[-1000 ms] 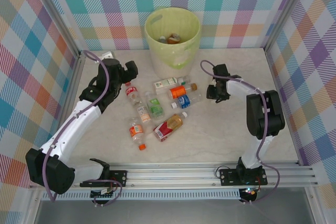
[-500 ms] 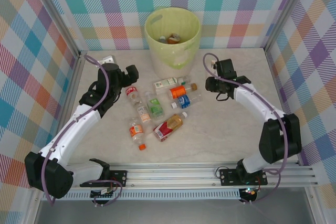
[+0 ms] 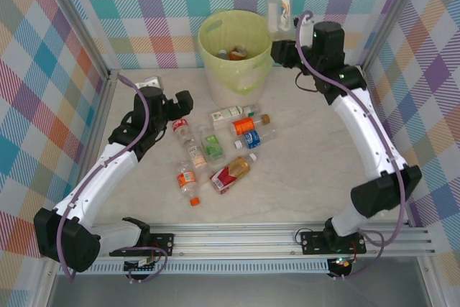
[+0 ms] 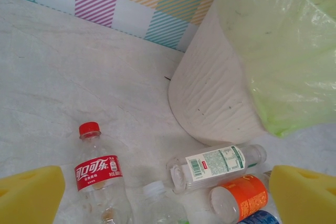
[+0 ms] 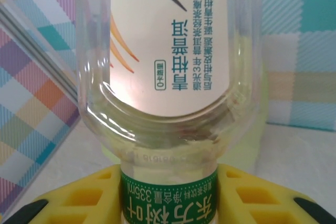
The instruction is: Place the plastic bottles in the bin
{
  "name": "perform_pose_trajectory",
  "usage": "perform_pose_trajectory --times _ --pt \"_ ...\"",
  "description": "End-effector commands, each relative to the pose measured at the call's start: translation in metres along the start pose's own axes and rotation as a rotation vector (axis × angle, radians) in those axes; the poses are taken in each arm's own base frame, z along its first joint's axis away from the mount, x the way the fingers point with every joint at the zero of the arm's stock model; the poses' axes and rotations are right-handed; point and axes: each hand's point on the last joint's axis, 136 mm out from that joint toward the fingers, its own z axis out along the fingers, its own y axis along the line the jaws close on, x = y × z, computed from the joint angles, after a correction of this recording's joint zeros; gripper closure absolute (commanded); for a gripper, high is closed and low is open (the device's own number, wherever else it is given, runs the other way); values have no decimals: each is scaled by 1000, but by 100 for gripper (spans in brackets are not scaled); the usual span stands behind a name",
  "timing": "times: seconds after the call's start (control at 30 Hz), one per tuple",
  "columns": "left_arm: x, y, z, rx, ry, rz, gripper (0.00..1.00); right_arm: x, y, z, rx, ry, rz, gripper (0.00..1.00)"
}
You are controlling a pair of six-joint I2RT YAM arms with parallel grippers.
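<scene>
The bin (image 3: 236, 55), lined with a pale yellow-green bag, stands at the back with a few bottles inside. My right gripper (image 3: 282, 47) is raised beside its right rim, shut on a clear bottle (image 3: 278, 14) with a white and green label (image 5: 168, 77); yellow pads (image 5: 247, 192) press its neck. Several bottles lie on the table: a red-labelled cola bottle (image 3: 180, 128) (image 4: 100, 179), a white-labelled one (image 3: 231, 113) (image 4: 215, 163), an orange one (image 3: 249, 124) (image 4: 239, 198). My left gripper (image 3: 178, 103) hangs open over the cola bottle, its pads (image 4: 29, 195) wide apart.
The bin's white wall (image 4: 215, 93) and bag (image 4: 283, 51) loom close ahead in the left wrist view. Checked cloth walls (image 3: 57, 70) enclose the table on three sides. A small white camera mount sits on my left wrist.
My right arm has lifted from the table and swung back and up to the bin's right rim, carrying the clear bottle. The left arm has barely moved.
</scene>
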Motion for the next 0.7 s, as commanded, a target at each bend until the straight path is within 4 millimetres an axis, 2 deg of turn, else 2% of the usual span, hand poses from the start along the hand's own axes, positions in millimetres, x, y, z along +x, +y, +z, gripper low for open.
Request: perform_pose_trajectory --times 0.0,0.2,0.4,0.57,0.67 --pt "-4 -8 -8 67 -2 -1 0 13 18 33 -91 86 -17 60" --pt "-5 -9 -14 88 -20 -8 0 0 23 80 -81 87 -18 60" --pt "-8 -12 -22 111 -36 -2 0 9 21 123 -58 118 2 58" --pt "-6 -13 -20 117 -29 3 0 13 16 145 -42 96 42 57" --pt "-5 -15 -21 131 -26 1 0 14 15 147 -33 94 61 48"
